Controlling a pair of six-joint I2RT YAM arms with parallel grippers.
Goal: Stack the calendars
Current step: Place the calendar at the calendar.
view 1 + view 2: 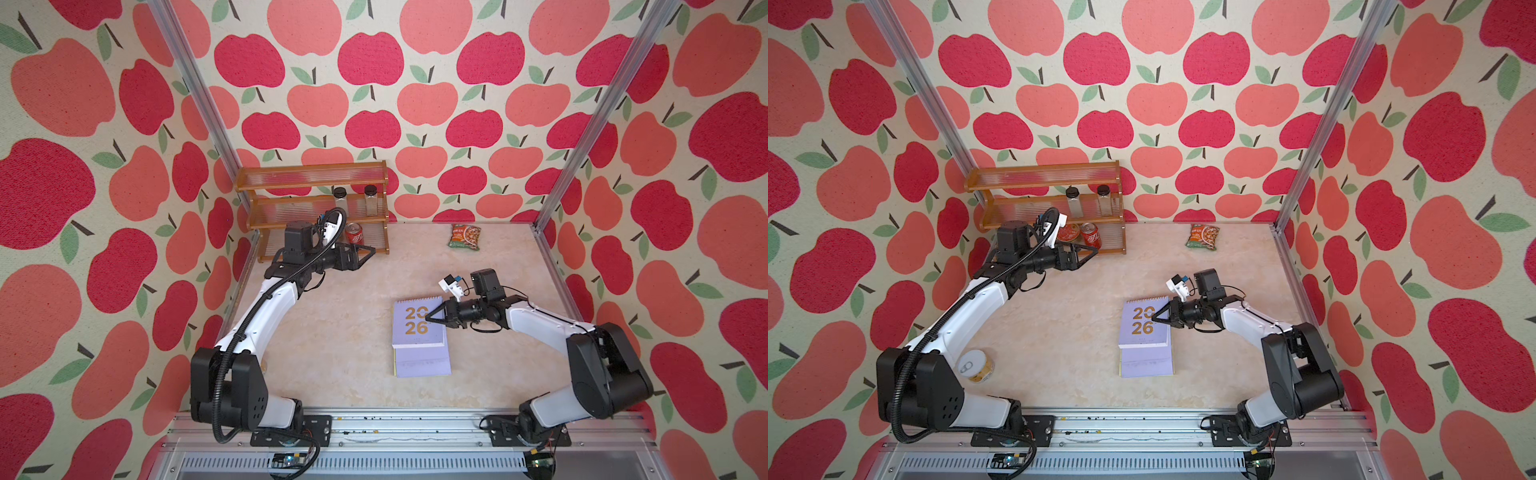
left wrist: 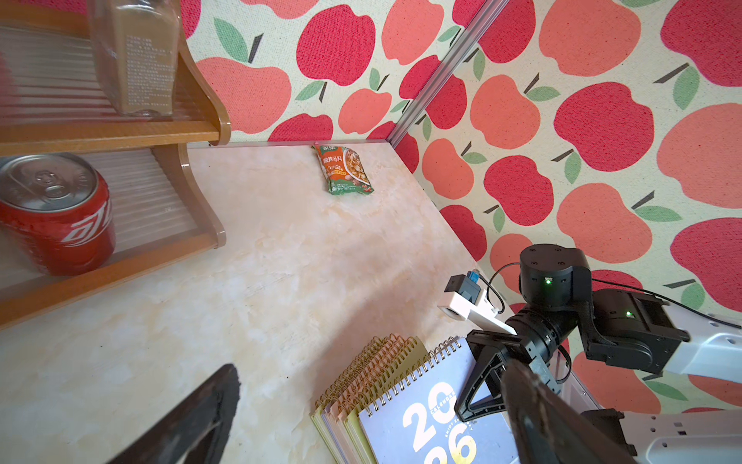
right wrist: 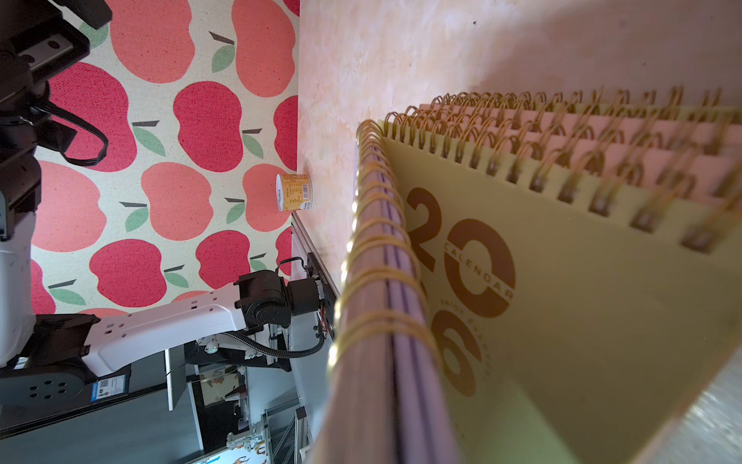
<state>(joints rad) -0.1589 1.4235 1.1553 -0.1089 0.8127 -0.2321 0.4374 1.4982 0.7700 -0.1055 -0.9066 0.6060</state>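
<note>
The calendars lie as one pile [image 1: 422, 362] [image 1: 1147, 362] mid-table, right of centre. In the left wrist view their gold spirals fan out in yellow-green, lilac and peach [image 2: 361, 385]. The top lilac calendar [image 1: 415, 326] [image 1: 1142, 324] [image 2: 421, 426], with gold "20 26", hangs tilted over the pile. My right gripper [image 1: 430, 316] [image 1: 1156, 318] [image 2: 467, 409] is shut on its right edge. The right wrist view shows that lilac edge [image 3: 385, 321] raised off a yellow-green calendar [image 3: 562, 321]. My left gripper [image 1: 370, 250] [image 1: 1094, 250] [image 2: 369, 365] is open and empty, in front of the rack.
A wooden rack [image 1: 311, 183] at the back left holds two jars [image 1: 340, 198], a red soda can [image 1: 354, 235] [image 2: 56, 213] and a flat red tin [image 1: 1068, 232]. A green snack packet [image 1: 464, 237] lies at the back. A yellow tin [image 1: 976, 365] stands by the left arm's base.
</note>
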